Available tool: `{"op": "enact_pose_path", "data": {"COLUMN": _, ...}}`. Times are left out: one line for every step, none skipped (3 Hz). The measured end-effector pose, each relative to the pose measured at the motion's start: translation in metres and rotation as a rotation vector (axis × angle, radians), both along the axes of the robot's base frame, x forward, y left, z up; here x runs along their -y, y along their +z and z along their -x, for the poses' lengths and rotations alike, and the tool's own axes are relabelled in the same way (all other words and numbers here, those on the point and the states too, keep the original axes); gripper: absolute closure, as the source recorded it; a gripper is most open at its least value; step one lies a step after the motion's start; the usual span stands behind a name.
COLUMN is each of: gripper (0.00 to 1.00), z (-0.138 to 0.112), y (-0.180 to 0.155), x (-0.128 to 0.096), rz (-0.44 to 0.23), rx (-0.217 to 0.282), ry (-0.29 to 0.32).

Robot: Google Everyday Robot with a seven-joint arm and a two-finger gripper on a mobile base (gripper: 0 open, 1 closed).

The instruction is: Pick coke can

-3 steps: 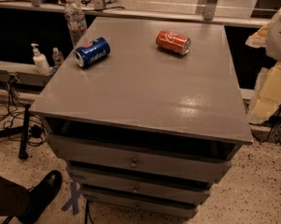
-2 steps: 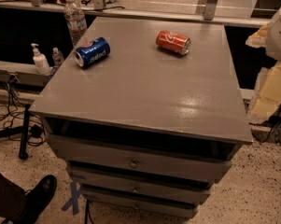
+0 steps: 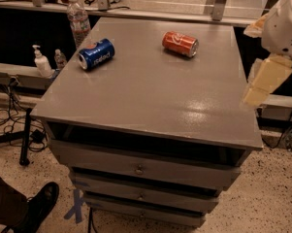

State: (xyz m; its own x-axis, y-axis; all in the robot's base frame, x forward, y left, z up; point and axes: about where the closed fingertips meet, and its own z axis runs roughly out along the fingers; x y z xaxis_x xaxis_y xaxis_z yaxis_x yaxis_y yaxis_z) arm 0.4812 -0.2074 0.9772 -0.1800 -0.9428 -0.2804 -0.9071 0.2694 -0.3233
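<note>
This looked like a robotics lab or test space, not a home. A plain grey drawer cabinet [image 3: 150, 101] stood on a speckled hard floor [image 3: 276, 198], with a blue tape mark [image 3: 75, 206] stuck to the floor by its near left corner. Loose black cables [image 3: 5, 116] trailed at the left, below a ledge carrying a pump bottle [image 3: 41, 62]. Metal frame legs [image 3: 217, 1] ran along the far side. The robot's gripper [image 3: 256, 90] hung at the right edge, beside the cabinet.

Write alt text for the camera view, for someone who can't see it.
A red coke can lies on its side atop a grey drawer cabinet, near the back, a blue can lying to its left. The gripper hangs beside the cabinet's right edge, touching neither can.
</note>
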Motion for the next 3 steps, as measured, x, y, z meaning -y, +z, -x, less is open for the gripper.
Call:
{"op": "enact_pose_path", "data": {"gripper": 0.00, "z": -0.053, "y": -0.004, "x": -0.001, "rz": -0.071, "rx": 0.066, "ry": -0.027}}
{"op": "enact_pose_path", "data": {"gripper": 0.00, "z": -0.105, "y": -0.010, "x": 0.000, "rz": -0.136, "rx": 0.115, "ry": -0.072}}
{"op": "enact_pose_path", "data": {"gripper": 0.00, "z": -0.158, "y": -0.021, "x": 0.007, "rz": -0.201, "rx": 0.159, "ry": -0.159}}
